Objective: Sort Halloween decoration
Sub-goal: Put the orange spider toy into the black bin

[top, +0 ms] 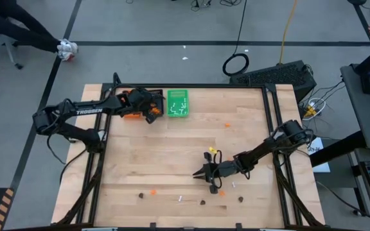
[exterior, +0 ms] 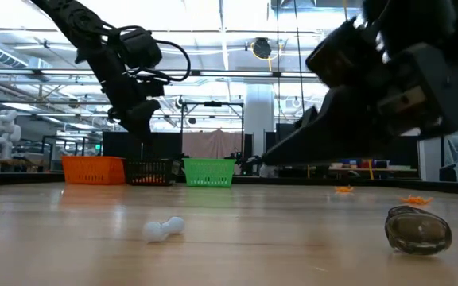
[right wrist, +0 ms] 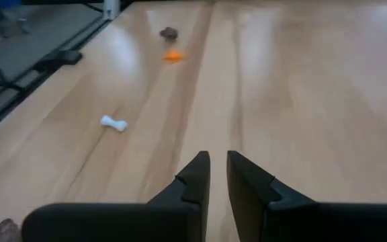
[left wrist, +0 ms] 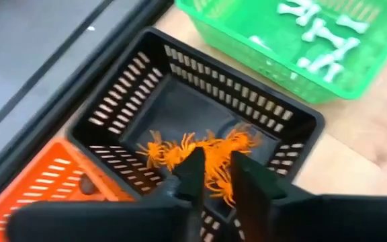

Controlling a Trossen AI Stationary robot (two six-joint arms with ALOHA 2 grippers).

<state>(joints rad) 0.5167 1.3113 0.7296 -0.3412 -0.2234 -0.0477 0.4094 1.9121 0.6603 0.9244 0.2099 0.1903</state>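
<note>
Left wrist view is showing orange spider-like trinkets (left wrist: 200, 151) lying in a heap on the floor of the black tray (left wrist: 113, 107), white bone-shaped sticks (left wrist: 321, 40) lying in the green tray (left wrist: 247, 47) at mixed angles, and an orange tray (left wrist: 52, 181) touching the black one's other side. Left gripper (left wrist: 213, 176) is hanging over the black tray w/ fingers a narrow gap apart, nothing pinched btwn them; in the high view its arm is reaching across the table's far left corner. Right gripper (right wrist: 218, 176) is sitting low over the wood table (right wrist: 301, 81) near the front middle, arm stretching in from the right edge, fingers nearly pressed together w/ a thin slit, holding nothing. Right wrist view is showing a white stick (right wrist: 114, 124) lying flat, long axis running roughly crosswise to the gripper's line, plus an orange blob (right wrist: 173, 57) and a dark brown blob (right wrist: 168, 32) farther off, near each other. Low view is showing another dark blob (exterior: 417, 230) close up.
</note>
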